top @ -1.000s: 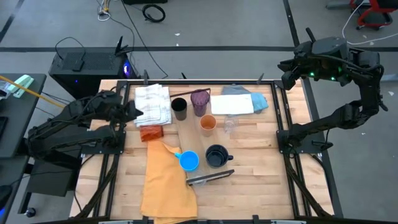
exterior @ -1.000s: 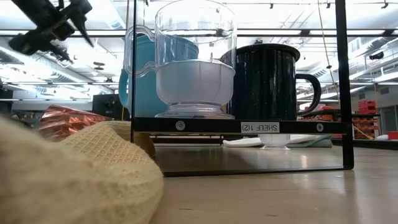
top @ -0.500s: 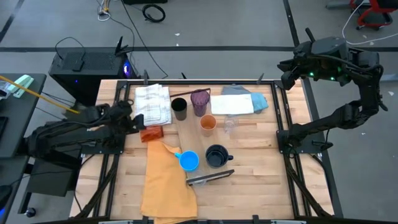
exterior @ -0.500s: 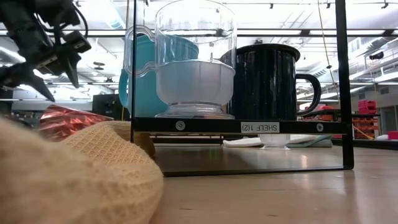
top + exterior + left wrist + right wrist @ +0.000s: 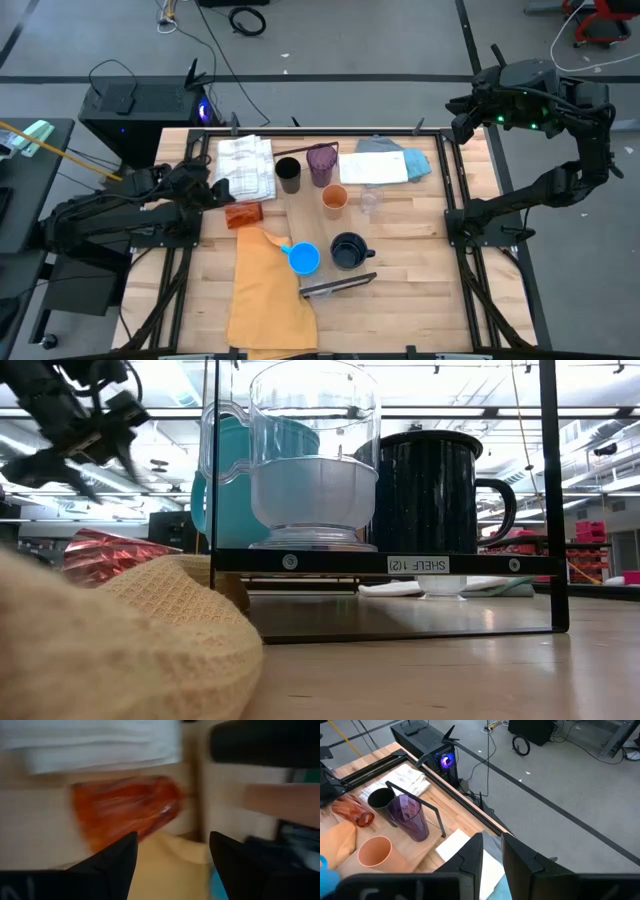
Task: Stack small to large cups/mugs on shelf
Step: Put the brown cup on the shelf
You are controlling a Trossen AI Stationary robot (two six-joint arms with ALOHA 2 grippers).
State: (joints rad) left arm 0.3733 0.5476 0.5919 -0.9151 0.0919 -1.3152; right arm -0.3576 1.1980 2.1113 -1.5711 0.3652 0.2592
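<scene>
While lying toppled on the worktop [image 5: 400,260] beside the shelf [image 5: 310,215], orange tumbler [image 5: 243,214]: light, slick, thin-walled; grip across its rim; left end effector [image 5: 218,190] apart, hovering alongside.

Glossy translucent orange tumbler [image 5: 125,810]; knobbly mustard cloth [image 5: 120,650]; wood tabletop [image 5: 400,290]

The left wrist view is badly smeared, but the orange tumbler's shape is still clear. From table height, the yellow cloth [image 5: 110,650] hides everything behind it at seven o'clock.
</scene>
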